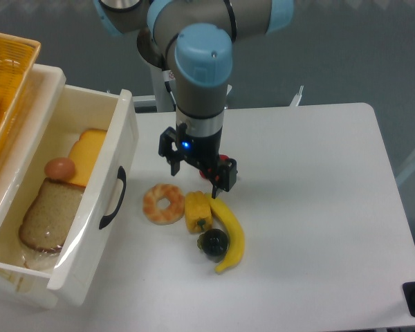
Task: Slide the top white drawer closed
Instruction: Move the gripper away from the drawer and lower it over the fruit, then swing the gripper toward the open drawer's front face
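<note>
One gripper (196,173) hangs over the table (318,207), fingers spread apart and holding nothing, above the yellow pepper and banana (231,235). Top white drawer (104,207) sits at left, pulled out — bread slice (48,214), egg (59,168) and cheese (88,153) inside. Ring pastry (164,203) lies between drawer front and pepper.

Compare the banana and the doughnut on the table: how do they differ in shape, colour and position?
Shape: the banana is a long curved crescent; the doughnut is a round ring with a hole.
Colour: the banana is plain bright yellow; the doughnut is tan-orange with paler patches.
Position: the doughnut lies nearer the open drawer; the banana lies farther right, past the pepper.
Both lie flat on the white table, untouched by the gripper.
</note>
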{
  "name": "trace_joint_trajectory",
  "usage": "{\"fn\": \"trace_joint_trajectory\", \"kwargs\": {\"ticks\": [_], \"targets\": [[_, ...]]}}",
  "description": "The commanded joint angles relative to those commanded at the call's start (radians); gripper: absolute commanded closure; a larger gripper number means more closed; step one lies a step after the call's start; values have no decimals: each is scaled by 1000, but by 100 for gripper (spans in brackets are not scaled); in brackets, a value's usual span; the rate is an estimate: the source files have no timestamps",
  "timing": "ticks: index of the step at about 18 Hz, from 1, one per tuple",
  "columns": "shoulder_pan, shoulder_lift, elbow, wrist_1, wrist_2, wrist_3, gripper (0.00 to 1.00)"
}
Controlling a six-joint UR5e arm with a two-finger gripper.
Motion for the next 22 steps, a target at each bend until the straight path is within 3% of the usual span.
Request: {"fn": "trace_joint_trajectory", "kwargs": {"ticks": [5,9,13,22], "targets": [[23,-28,2,-3,28,-25,0],[20,-66,8,-3,17,-202,0],[5,-89,12,-3,-69,-284,0],[-3,-118,14,-6,-127,-295,0]]}}
